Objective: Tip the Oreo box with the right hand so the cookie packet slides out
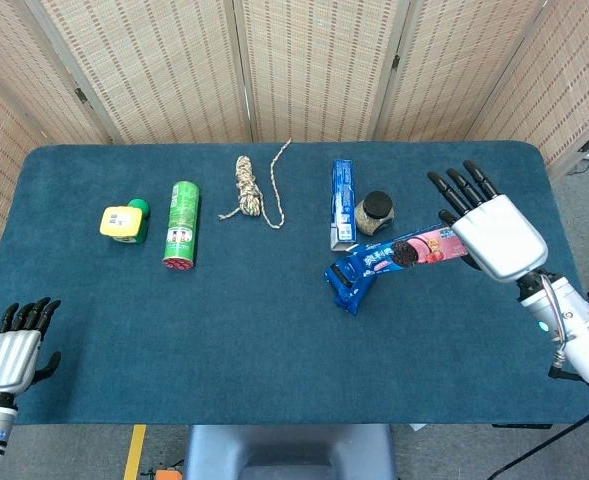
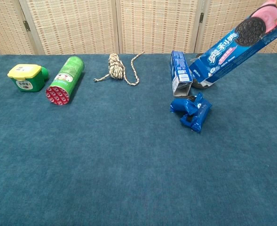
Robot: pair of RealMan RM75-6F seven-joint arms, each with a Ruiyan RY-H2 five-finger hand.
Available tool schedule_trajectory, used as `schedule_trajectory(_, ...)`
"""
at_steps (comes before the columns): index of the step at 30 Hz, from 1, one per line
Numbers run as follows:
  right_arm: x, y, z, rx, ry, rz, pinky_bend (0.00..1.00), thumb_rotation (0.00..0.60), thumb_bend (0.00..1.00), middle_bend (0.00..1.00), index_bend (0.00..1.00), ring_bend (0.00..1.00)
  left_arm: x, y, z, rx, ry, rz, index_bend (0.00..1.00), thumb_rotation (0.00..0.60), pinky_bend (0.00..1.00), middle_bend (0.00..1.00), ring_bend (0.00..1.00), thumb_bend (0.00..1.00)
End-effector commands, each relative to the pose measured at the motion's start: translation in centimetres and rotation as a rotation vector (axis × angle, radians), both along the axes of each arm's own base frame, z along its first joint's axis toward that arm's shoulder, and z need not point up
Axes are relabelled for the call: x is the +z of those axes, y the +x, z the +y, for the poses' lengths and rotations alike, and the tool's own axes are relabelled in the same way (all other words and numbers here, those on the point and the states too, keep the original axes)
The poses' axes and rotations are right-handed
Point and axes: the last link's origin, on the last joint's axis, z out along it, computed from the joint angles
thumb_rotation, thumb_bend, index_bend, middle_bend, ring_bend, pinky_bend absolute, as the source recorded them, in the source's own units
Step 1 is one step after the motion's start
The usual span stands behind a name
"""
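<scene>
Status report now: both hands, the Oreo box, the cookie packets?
Right hand holds Oreo box tilted, open end down. Cookie packets out, lying on table below it. Left hand idle, open, holds nothing. Small blue box and jar close by.

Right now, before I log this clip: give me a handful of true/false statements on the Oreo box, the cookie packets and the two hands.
1. The right hand holds the Oreo box tilted, its open end lowest. True.
2. The blue cookie packets are inside the box. False: they lie on the table below the box's open end.
3. The left hand holds the green can. False: it is at the near left table corner, fingers apart, holding nothing.
4. The small blue carton lies beside a dark-lidded jar. True.
5. The coiled rope lies on top of the packets. False: it lies apart, between the can and the carton.
</scene>
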Motion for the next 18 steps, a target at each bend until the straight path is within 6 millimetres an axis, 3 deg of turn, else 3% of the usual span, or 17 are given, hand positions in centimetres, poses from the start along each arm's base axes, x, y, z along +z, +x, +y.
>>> schedule_trajectory(1, 1.2, 0.7, 0.9, -0.001, -0.022, -0.027, 0.0, 0.6, 0.2, 0.06, 0.64, 0.05, -0.1, 0.0, 0.1, 0.006, -0.003, 0.003, 0.12, 0.6, 0.0, 0.09, 0.12, 0.4)
schedule_trajectory(6, 0.8, 0.5, 1.9, -0.034, 0.031, -0.172, 0.0, 0.6, 0.2, 0.05, 0.64, 0.05, -0.2, 0.0, 0.1, 0.012, -0.006, 0.006, 0.12, 0.6, 0.0, 0.09, 0.12, 0.4)
schedule_trajectory(10, -2.4, -1.2, 2.6, -0.018, 0.094, -0.439, 0.0, 0.6, 0.2, 0.05, 0.64, 0.05, -0.2, 0.2, -0.1, 0.011, -0.006, -0.003, 0.12, 0.6, 0.0, 0.09, 0.12, 0.4)
schedule_trajectory(18, -9.9, -7.2, 3.5, -0.051, 0.168, -0.638, 0.0, 0.6, 0.2, 0.05, 0.64, 0.05, 0.1, 0.0, -0.1, 0.027, 0.062, 0.04, 0.12, 0.6, 0.0, 0.09, 0.12, 0.4)
